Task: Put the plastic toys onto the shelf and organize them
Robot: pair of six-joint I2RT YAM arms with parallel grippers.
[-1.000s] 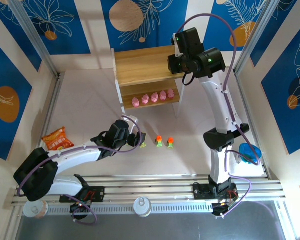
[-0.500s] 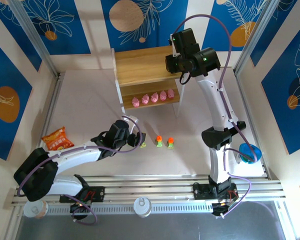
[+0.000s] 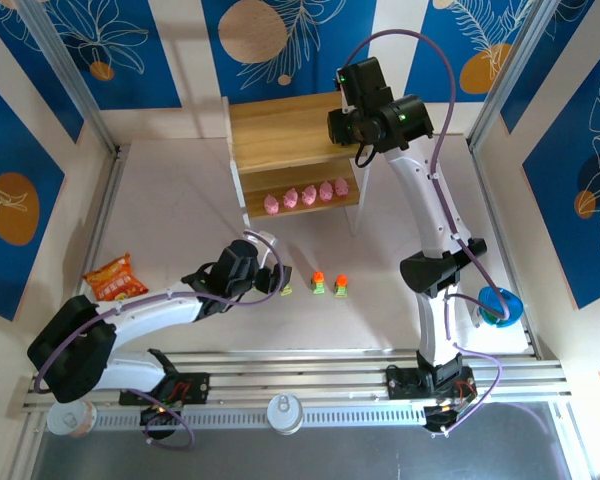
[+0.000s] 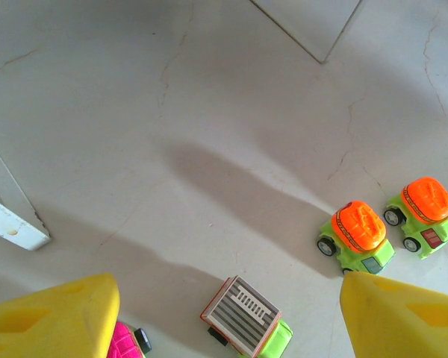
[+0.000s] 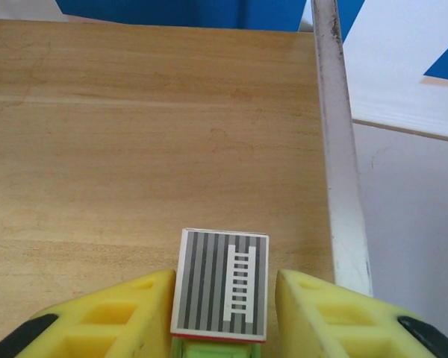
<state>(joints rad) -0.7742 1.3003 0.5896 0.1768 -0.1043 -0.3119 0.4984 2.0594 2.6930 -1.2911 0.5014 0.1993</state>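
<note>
Upper centre of the top view, the shelf (image 3: 280, 130) stands on the worktop (image 3: 180, 200). Five pink figurines (image 3: 300, 196) sit in a row on its lower board. The right tool (image 3: 342, 127) hangs over the right end of the top board. Lower down, the left tool (image 3: 273, 272) hovers low over the worktop, just left of a small green car (image 3: 286, 290). Two orange-topped cars (image 3: 330, 284) sit side by side right of that. An orange snack bag (image 3: 115, 278) lies at the left and a blue bowl (image 3: 500, 303) at the lower right.

Along the bottom edge of the left wrist view, the left tool (image 4: 228, 309) stands wide apart with nothing in its hold, its yellow fingers (image 4: 52, 317) in the two lower corners. A grey-topped car (image 4: 246, 319) rests on the worktop between them, touching neither. A magenta-topped car (image 4: 127, 339) peeks from behind the left-hand finger. The orange-topped cars (image 4: 388, 227) sit at the right of the frame. A white leg (image 4: 11, 220) of the shelf shows at the left edge.

At the bottom middle of the right wrist view, a striped-roof car (image 5: 222, 292) sits between the yellow pads (image 5: 112, 313) of the right tool (image 5: 224, 298). It is over the wooden top board (image 5: 134, 134), just left of the white side frame (image 5: 342, 164). The left-hand pad meets the roof. A thin gap shows by the other pad, so I cannot tell whether the car is pinched or let go.
</note>
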